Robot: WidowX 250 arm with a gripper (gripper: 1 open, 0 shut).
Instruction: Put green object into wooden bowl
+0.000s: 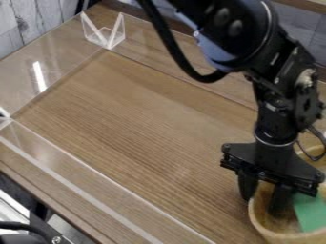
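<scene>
Where the desk (128,114) runs out at its near right corner, one wooden bowl (264,225) sits, cut off by the frame on its right and bottom. One green object (310,212) lies inside it, on the bowl's right side, partly out of frame; only a flat green patch shows, so its long axis cannot be told for certain. One black arm comes down from the top of the view, its tool (269,193) pointing straight down into the bowl just left of the green block. Fingers partly closed, the bowl's left side seen between them. One clear angled stand (103,31) at the far left edge of the desk. Clear low walls border the desk's left side.
</scene>
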